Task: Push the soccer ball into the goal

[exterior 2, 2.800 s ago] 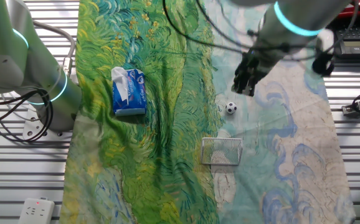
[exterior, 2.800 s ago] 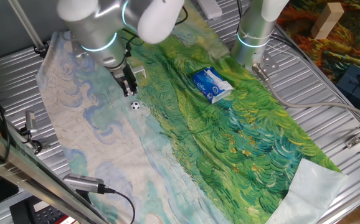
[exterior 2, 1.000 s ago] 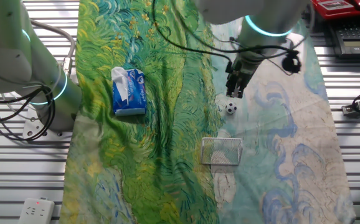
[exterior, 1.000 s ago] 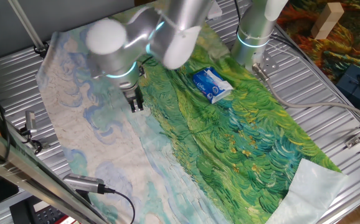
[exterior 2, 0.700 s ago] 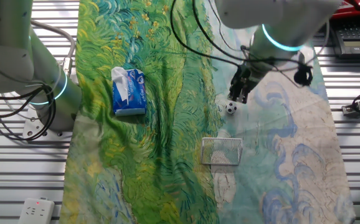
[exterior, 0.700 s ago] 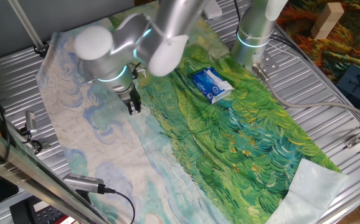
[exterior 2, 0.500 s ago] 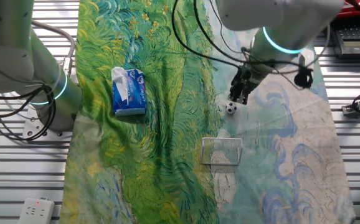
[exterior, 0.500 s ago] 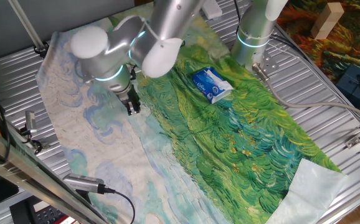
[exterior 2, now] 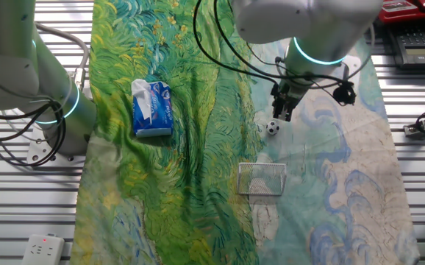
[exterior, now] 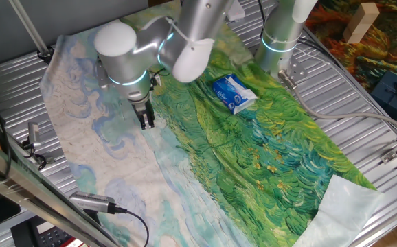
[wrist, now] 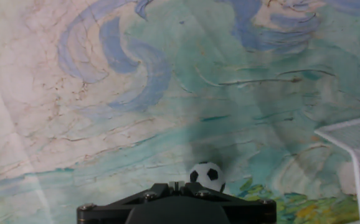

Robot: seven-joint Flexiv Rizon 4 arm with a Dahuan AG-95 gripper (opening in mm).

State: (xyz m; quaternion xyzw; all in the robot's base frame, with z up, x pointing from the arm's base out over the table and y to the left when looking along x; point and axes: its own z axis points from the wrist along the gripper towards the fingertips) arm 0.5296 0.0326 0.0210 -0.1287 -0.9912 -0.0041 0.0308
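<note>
Claw [exterior 2: 281, 112] moved down — one soccer ball [exterior 2: 273, 127], one goal [exterior 2: 262, 179]

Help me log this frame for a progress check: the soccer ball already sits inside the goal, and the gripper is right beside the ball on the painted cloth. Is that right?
Not quite. The soccer ball is still outside the goal, on the cloth with a clear gap between them, as the other fixed view shows. The rest holds: the gripper is right beside the ball on the painted cloth.

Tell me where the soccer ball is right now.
In the other fixed view, the soccer ball lies on the painted cloth, just below the gripper and above the goal.
</note>
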